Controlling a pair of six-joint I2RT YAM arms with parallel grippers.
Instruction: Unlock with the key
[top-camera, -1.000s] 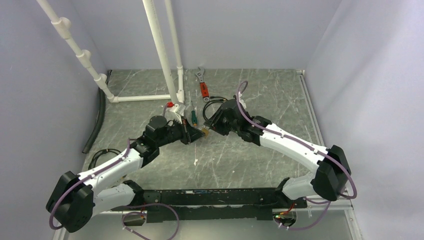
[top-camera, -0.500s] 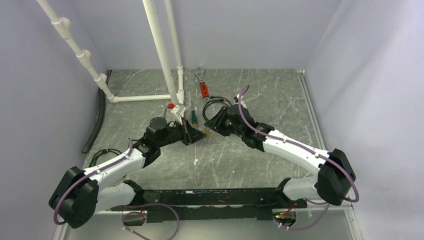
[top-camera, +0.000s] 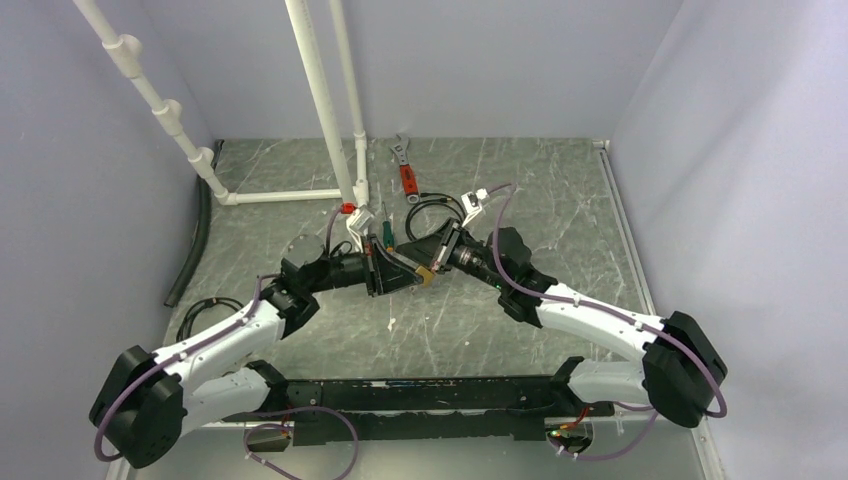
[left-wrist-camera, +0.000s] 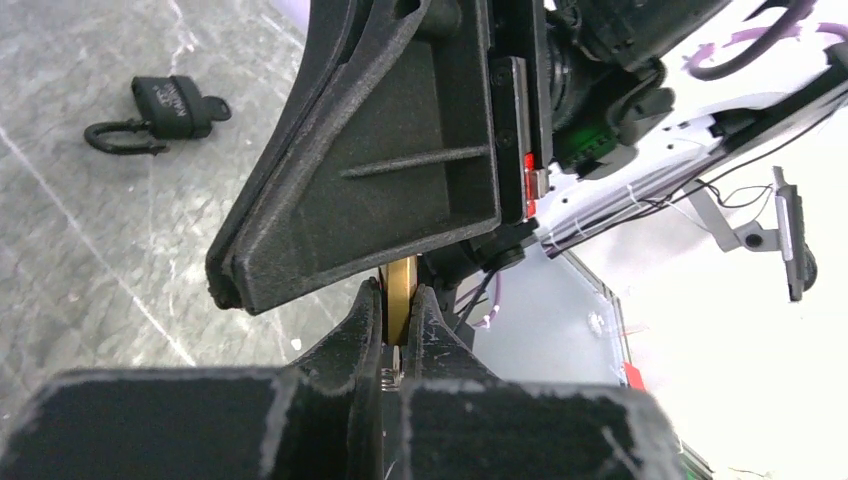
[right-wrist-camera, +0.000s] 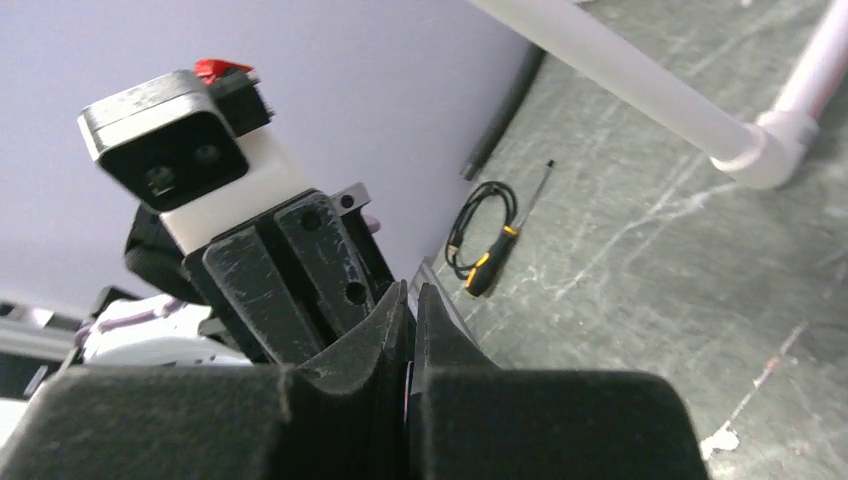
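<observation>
Found the left gripper and the right gripper tip to tip well above the tabletop. Saw the left jaws clamped on a thin brass-coloured piece, edge-on in the left wrist view. Saw the right jaws pressed almost together, with only a thin slit between; could not tell whether anything sat in it. Could not make out the key in any view. Noted a black padlock lying on the tabletop, well apart from both grippers, and a yellow-and-black screwdriver beside a coiled cable.
</observation>
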